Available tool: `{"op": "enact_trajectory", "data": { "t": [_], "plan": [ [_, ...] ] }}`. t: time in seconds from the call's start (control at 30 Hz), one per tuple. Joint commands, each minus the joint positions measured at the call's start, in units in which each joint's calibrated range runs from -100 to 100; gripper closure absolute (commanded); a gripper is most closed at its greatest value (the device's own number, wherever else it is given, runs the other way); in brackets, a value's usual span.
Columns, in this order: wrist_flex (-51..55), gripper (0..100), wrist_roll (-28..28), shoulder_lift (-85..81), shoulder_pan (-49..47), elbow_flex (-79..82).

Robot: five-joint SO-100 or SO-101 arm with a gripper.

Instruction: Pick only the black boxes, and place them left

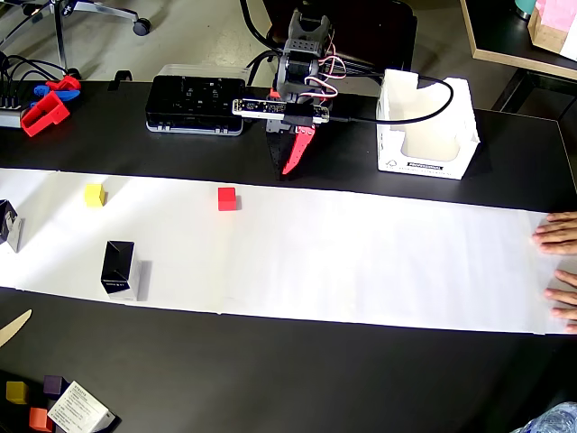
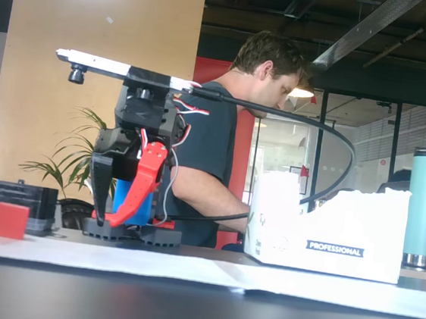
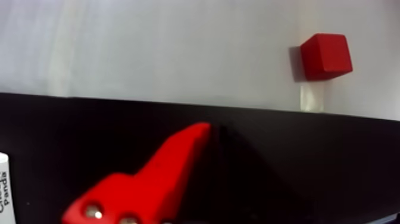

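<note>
A black box (image 1: 117,264) stands upright on the white paper strip (image 1: 361,262) at the left in the overhead view. A second black box (image 1: 7,223) stands at the left edge, partly cut off. My gripper (image 1: 285,170), with one red and one black finger, hangs low over the dark table at the paper's far edge, shut and empty. It is well to the right of both boxes. It also shows in the fixed view (image 2: 106,222) and in the wrist view (image 3: 213,126). No black box shows in the fixed or wrist views.
A red cube (image 1: 227,198) (image 3: 325,56) (image 2: 10,220) and a yellow cube (image 1: 95,194) sit on the paper. A flat black device (image 1: 196,102) and a white carton (image 1: 424,126) flank the arm's base. A person's hands (image 1: 559,236) rest on the paper's right end.
</note>
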Motion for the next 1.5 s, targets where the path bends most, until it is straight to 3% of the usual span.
{"op": "enact_trajectory", "data": {
  "t": [0.0,0.23,0.4,0.9,1.03,1.2,1.47],
  "plan": [
    [0.05,100,-0.02,-0.50,-0.67,0.70],
    [-0.26,99,-0.02,-0.50,-0.67,-0.10],
    [2.60,88,0.04,0.22,-0.67,-6.12],
    [5.70,55,0.30,30.48,0.20,-42.56],
    [8.80,54,0.04,37.67,0.28,-54.17],
    [22.15,49,0.04,46.13,0.28,-73.59],
    [28.59,49,0.30,56.64,1.93,-93.36]
  ]
}}
